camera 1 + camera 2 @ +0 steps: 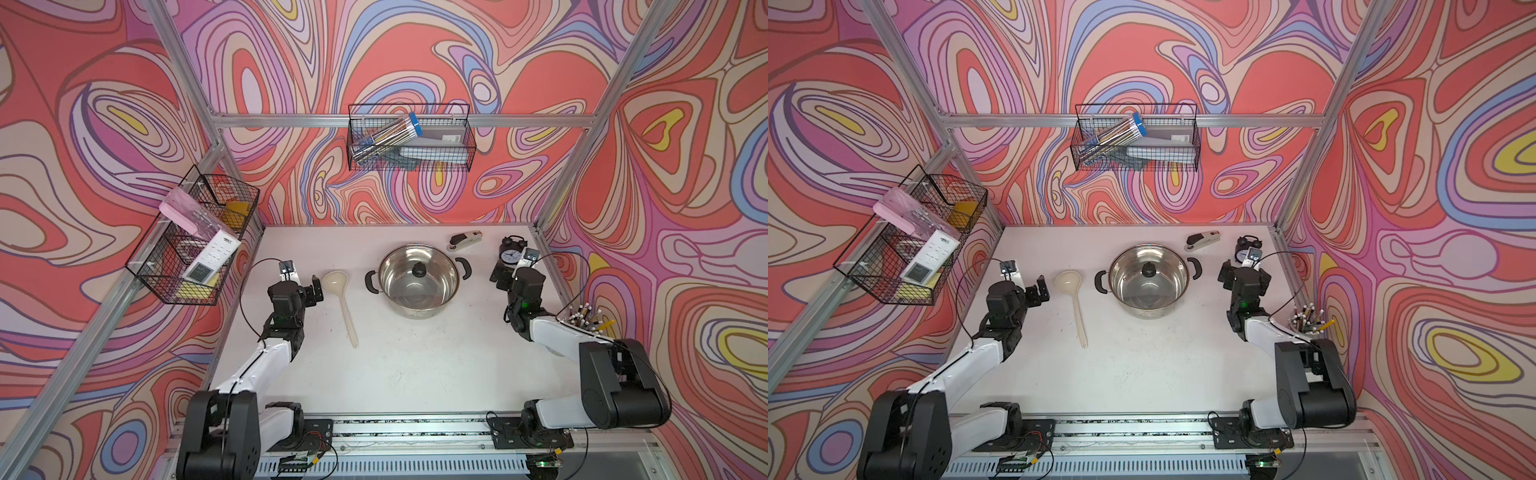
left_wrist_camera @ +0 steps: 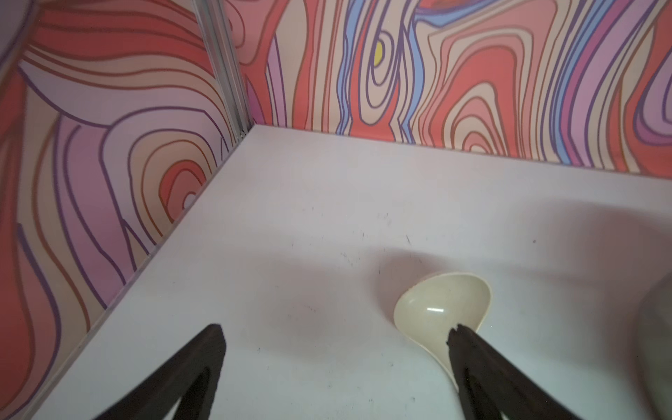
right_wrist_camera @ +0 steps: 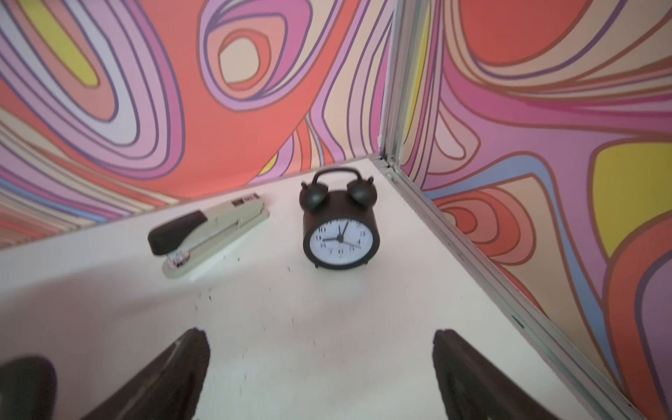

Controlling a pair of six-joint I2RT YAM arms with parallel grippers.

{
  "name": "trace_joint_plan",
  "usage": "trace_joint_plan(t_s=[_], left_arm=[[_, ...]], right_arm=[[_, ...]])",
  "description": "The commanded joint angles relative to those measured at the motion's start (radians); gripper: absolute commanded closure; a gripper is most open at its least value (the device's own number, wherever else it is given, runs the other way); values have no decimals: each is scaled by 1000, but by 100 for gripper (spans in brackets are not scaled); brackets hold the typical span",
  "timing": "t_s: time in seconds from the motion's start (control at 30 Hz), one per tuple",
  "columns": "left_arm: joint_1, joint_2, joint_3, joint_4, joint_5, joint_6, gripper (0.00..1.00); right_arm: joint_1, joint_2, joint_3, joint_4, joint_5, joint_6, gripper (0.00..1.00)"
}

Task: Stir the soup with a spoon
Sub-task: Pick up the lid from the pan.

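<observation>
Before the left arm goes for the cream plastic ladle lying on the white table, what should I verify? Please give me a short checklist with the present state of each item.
1. Left gripper open and empty: ok.
2. Cream plastic ladle lies free on the white table, bowl up, beside the left gripper: ok.
3. Round steel pot uncovered for stirring: not ok. A black knob shows at its centre, so a clear lid seems to rest on it.
4. Soup inside the pot: none.
5. Right gripper open, empty, apart from the black alarm clock: ok.
</observation>
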Motion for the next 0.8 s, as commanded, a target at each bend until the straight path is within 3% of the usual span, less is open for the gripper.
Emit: trace_joint_plan(t_s=[0.0,0.17,0.33,0.5,0.77], left_arm=[[-9,-104,78,-391,-65,-199,1],[-10,-187,207,-681,67,-376,1],[-37,-113,400,-927,295,-467,1],[-227,23,617,-1076,293,-452,1],[-462,360,988,-1179,279,-411,1]], right_arm=[[5,-19,161,-520,28,178,2],[6,-130,204,-651,-141,312,2],[13,-178,319,-834,-322,396,4],[85,-144,471,-999,-386,372,12],[275,-87,676,-1179,-339,331,21]])
